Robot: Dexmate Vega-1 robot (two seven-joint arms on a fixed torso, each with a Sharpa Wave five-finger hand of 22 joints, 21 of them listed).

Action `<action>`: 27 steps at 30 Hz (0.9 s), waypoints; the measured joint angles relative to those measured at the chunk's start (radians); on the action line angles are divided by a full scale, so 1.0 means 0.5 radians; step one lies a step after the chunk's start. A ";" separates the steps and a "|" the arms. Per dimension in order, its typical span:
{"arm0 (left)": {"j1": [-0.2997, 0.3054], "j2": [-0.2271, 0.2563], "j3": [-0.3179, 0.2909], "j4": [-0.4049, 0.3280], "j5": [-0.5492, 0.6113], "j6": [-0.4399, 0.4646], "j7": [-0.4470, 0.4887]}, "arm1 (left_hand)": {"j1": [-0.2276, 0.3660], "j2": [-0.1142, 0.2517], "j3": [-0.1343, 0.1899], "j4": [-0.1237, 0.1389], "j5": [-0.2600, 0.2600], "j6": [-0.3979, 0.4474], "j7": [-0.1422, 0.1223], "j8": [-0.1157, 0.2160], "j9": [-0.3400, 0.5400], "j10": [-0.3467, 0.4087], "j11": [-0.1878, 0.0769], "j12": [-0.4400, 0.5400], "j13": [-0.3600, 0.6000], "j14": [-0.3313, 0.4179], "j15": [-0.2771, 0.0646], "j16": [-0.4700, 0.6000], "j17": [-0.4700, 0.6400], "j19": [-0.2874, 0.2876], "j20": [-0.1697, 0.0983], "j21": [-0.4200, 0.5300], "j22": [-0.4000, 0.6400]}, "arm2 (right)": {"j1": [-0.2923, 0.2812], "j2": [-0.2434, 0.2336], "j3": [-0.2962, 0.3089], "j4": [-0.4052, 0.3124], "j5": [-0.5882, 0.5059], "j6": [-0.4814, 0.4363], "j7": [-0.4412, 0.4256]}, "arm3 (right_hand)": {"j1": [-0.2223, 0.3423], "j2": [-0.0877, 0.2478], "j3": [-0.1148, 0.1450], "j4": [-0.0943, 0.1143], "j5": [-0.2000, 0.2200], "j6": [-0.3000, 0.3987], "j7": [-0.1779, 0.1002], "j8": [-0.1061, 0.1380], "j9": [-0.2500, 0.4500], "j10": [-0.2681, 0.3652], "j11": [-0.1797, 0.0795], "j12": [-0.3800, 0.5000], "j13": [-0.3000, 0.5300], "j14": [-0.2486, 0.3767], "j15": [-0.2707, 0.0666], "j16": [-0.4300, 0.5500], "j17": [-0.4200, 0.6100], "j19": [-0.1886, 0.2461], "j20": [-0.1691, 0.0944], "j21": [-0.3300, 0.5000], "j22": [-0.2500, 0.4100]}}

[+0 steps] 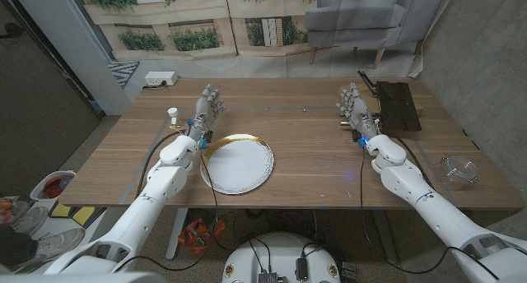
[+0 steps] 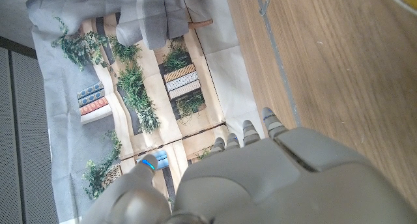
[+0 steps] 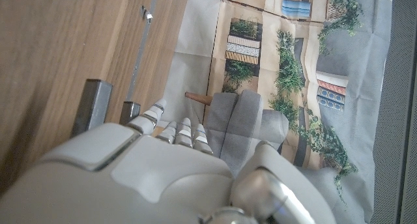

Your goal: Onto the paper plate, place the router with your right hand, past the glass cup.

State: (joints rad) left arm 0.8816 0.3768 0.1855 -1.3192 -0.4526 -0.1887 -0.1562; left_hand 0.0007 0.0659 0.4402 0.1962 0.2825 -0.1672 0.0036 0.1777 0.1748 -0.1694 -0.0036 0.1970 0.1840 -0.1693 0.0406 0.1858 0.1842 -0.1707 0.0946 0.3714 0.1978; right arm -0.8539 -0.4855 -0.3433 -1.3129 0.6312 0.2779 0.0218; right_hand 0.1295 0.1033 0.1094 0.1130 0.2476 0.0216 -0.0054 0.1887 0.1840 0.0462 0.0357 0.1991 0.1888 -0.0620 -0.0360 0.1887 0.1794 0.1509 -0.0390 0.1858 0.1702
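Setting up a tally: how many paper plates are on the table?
1. The paper plate lies near the table's front edge, just right of the left hand. None seems hidden.

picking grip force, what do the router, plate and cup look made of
Router: looks like matte black hard plastic, dull and boxy. Paper plate: matte white paper or card with a yellowish rim. Glass cup: clear and glinting, glass or clear plastic; can't tell which.

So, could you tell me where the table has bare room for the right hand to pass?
Bare wood lies between the paper plate and the right robot hand. It is crowded at the right edge: router behind, glass cup in front.
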 measured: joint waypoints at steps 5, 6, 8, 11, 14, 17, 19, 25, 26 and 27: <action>0.007 -0.084 -0.092 0.000 0.053 0.020 -0.030 | 0.000 0.000 0.000 0.000 0.000 0.000 0.000 0.000 0.000 0.000 0.000 0.000 0.000 0.000 0.000 0.000 0.000 0.000 0.000 0.000 0.000 | 0.002 0.002 0.006 0.000 -0.011 0.006 0.023 | 0.000 0.000 0.000 0.000 0.000 0.000 0.000 0.000 0.000 0.000 0.000 0.000 0.000 0.000 0.000 0.000 0.000 0.000 0.000 0.000 0.000; 0.007 -0.084 -0.092 0.000 0.066 0.025 -0.039 | 0.000 0.000 0.000 0.000 0.000 0.000 0.000 0.000 0.000 0.000 0.000 0.000 0.000 0.000 0.000 0.000 0.000 0.000 0.000 0.000 0.000 | 0.002 0.002 0.009 0.000 -0.011 0.006 0.023 | 0.000 0.000 0.000 0.000 0.000 0.000 0.000 0.000 0.000 0.000 0.000 0.000 0.000 0.000 0.000 0.000 0.000 0.000 0.000 0.000 0.000; 0.007 -0.135 -0.145 0.011 0.084 0.030 -0.049 | 0.000 0.000 0.000 0.000 0.000 0.000 0.000 0.000 0.000 0.000 0.000 0.000 0.000 0.000 0.000 0.000 0.000 0.000 0.000 0.000 0.000 | 0.002 0.002 0.011 -0.002 -0.016 0.019 0.040 | 0.000 0.000 0.000 0.000 0.000 0.000 0.000 0.000 0.000 0.000 0.000 0.000 0.000 0.000 0.000 0.000 0.000 0.007 0.007 0.000 0.000; 0.007 -0.135 -0.145 0.011 0.106 0.037 -0.061 | 0.000 0.000 0.000 0.000 0.000 0.000 0.000 0.000 0.000 0.000 0.000 0.000 0.000 0.000 0.000 0.000 0.000 0.000 0.000 0.000 0.000 | 0.003 0.002 0.014 -0.007 -0.016 0.019 0.040 | 0.000 0.000 0.000 0.000 0.000 0.000 0.000 0.000 0.000 0.000 0.000 0.000 0.000 0.000 0.000 0.000 0.000 0.007 0.007 0.000 0.000; 0.003 -0.171 -0.179 0.022 0.124 0.043 -0.074 | 0.000 0.000 0.000 0.000 0.000 0.000 0.000 0.000 0.000 0.000 0.000 0.000 0.000 0.000 0.000 0.000 0.000 0.000 0.000 0.000 0.000 | 0.003 0.000 0.016 -0.014 -0.025 0.034 0.053 | 0.000 0.000 0.008 -0.009 0.000 0.000 0.000 0.000 0.000 0.000 0.000 0.000 0.000 0.000 0.000 0.000 0.000 0.007 0.007 0.000 0.000; -0.003 -0.190 -0.196 0.029 0.146 0.046 -0.085 | 0.000 0.000 0.000 0.000 0.000 0.000 0.000 0.000 0.000 0.000 0.000 0.000 0.000 0.000 0.000 0.000 0.000 0.000 0.000 0.000 0.000 | 0.003 -0.005 0.019 -0.027 -0.031 0.045 0.057 | 0.000 0.000 0.008 -0.008 0.000 0.000 0.000 0.000 0.000 0.000 0.000 0.000 0.000 0.000 0.000 0.000 0.000 0.007 0.007 0.000 0.000; -0.004 -0.191 -0.197 0.029 0.156 0.050 -0.091 | 0.000 0.000 0.000 0.000 0.000 0.000 0.000 0.000 0.000 0.000 0.000 0.000 0.000 0.000 0.000 0.000 0.000 0.000 0.000 0.000 0.000 | 0.003 -0.009 0.021 -0.034 -0.031 0.045 0.057 | 0.000 0.000 0.008 -0.008 0.000 0.000 0.000 0.000 0.000 0.000 0.000 0.000 0.000 0.000 0.000 0.000 0.000 0.007 0.007 0.000 0.000; -0.012 -0.220 -0.220 0.037 0.186 0.058 -0.108 | 0.000 0.000 0.000 0.000 0.000 0.000 0.000 0.000 0.000 0.000 0.000 0.000 0.000 0.000 0.000 0.000 0.000 0.000 0.000 0.000 -0.001 | -0.008 -0.022 0.031 -0.062 -0.040 0.069 0.063 | 0.000 0.000 0.008 -0.008 0.000 0.000 0.000 0.000 0.000 0.000 0.000 0.000 0.000 0.000 0.000 0.000 0.000 0.007 0.007 0.000 0.000; -0.012 -0.220 -0.220 0.037 0.188 0.058 -0.109 | 0.000 0.000 0.000 0.000 0.000 0.000 0.000 0.000 0.000 0.000 0.000 0.000 0.000 0.000 0.000 0.000 0.000 0.000 0.000 0.000 -0.001 | -0.008 -0.023 0.032 -0.063 -0.040 0.069 0.063 | 0.000 0.000 0.008 -0.008 0.000 0.000 0.000 0.000 0.000 0.000 0.000 0.000 0.000 0.000 0.000 0.000 0.000 0.007 0.007 0.000 0.000; -0.014 -0.225 -0.224 0.037 0.193 0.059 -0.111 | 0.000 0.000 0.000 0.000 0.000 0.000 0.000 0.000 0.000 0.000 0.000 0.000 0.000 0.000 0.000 0.000 0.000 0.000 0.000 0.000 -0.001 | -0.011 -0.026 0.034 -0.069 -0.040 0.072 0.063 | 0.000 0.000 0.008 -0.008 0.000 0.000 0.000 0.000 0.000 0.000 0.000 0.000 0.000 0.000 0.000 0.000 0.000 0.007 0.007 0.000 0.000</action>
State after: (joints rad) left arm 0.8746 0.2643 0.0735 -1.3007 -0.3562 -0.1593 -0.2115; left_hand 0.0007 0.0658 0.4401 0.1961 0.2825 -0.1672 0.0036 0.1776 0.1746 -0.1692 -0.0035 0.1970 0.1838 -0.1693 0.0406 0.1857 0.1840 -0.1706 0.0946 0.3714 0.1976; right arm -0.8596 -0.4982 -0.3264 -1.3473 0.6112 0.3138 0.0534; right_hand 0.1296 0.1031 0.1135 0.1088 0.2475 0.0216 -0.0054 0.1887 0.1838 0.0461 0.0357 0.1990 0.1887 -0.0619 -0.0359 0.1887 0.1792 0.1544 -0.0354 0.1857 0.1701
